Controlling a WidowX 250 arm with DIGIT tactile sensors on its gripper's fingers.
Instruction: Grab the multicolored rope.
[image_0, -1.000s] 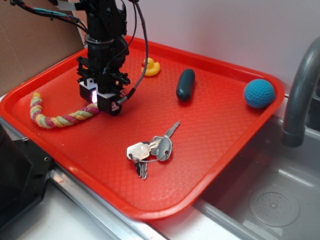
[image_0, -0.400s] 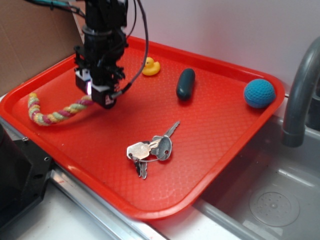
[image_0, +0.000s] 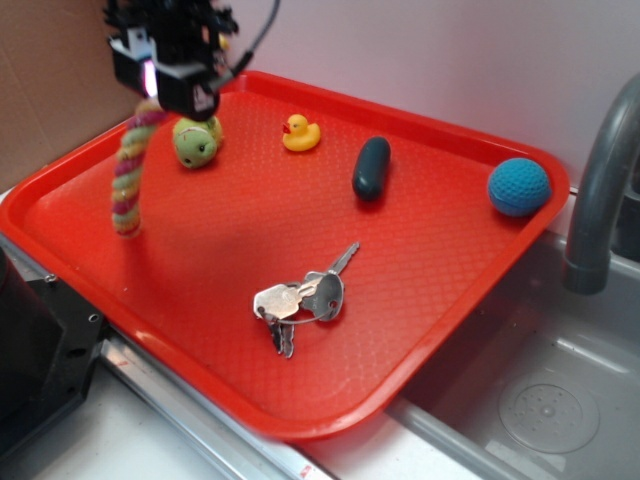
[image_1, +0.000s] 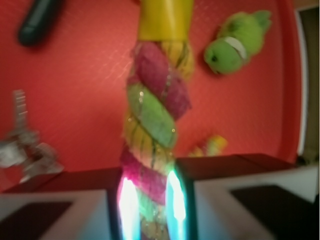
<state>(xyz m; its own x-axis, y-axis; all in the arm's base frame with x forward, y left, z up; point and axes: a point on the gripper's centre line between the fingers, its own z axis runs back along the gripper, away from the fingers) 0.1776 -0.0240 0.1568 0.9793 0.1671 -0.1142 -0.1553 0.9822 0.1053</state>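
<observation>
The red tray (image_0: 420, 300) lies beside the sink (image_0: 540, 400), its raised rim on all 4 sides; wide bare floor spans its left and front. Above the rear left corner the gripper (image_0: 150, 92) is clamped on the rope (image_0: 128, 170), which hangs free, its lower end near the left rim. The rope (image_1: 152, 115) is thick and twisted: yellow, magenta, green. Around lie a green plush (image_0: 196, 141), dark capsule (image_0: 371, 167), blue ball (image_0: 519, 186), keys (image_0: 303, 297) and duck (image_0: 300, 133).

The red tray (image_0: 420, 330) carries keys (image_0: 300, 300), duck (image_0: 300, 133), blue ball (image_0: 519, 187), green plush (image_0: 196, 142).
</observation>
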